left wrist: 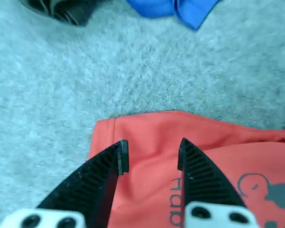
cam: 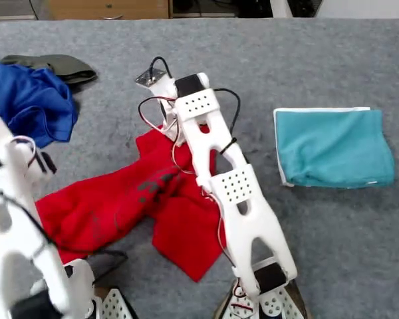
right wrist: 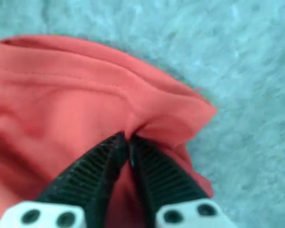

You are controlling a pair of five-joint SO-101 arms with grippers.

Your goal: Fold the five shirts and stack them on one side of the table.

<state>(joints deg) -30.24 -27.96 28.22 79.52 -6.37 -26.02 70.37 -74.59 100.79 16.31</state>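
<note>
1. Grey felt covers the table [cam: 206, 53] from edge to edge, with a wooden cabinet [cam: 106, 8] along the far side.
2. The red shirt [cam: 113, 203] I am working on lies crumpled and spread out, near and left of centre. A teal shirt [cam: 332, 146] sits folded at the right. A blue shirt [cam: 26, 100] and a dark olive shirt [cam: 60, 66] are heaped at the far left.
3. On the right gripper [right wrist: 128, 140], the fingers [right wrist: 92, 171] are closed on a pinch of red cloth near the shirt's far edge, with a ridge of fabric bunched just past the tips.
4. The left gripper [left wrist: 152, 154] hangs over the shirt's left end. Its fingers [left wrist: 102, 175] are moderately apart and hold nothing, and bare table lies just beyond the hem.
5. Risks, as I judge them:
   - The right pinch looks thin, so a quick pull could let it slip.
   - If the pinch has caught two layers, the fold will drag skewed.
   - If the left fingers come down off the hem, they will miss the shirt or nip the felt.
   - Pulling with only one end held would twist the shirt rather than flatten it.
   - The wires [cam: 146, 109] on the right arm hang close over the cloth and could snag.
</note>
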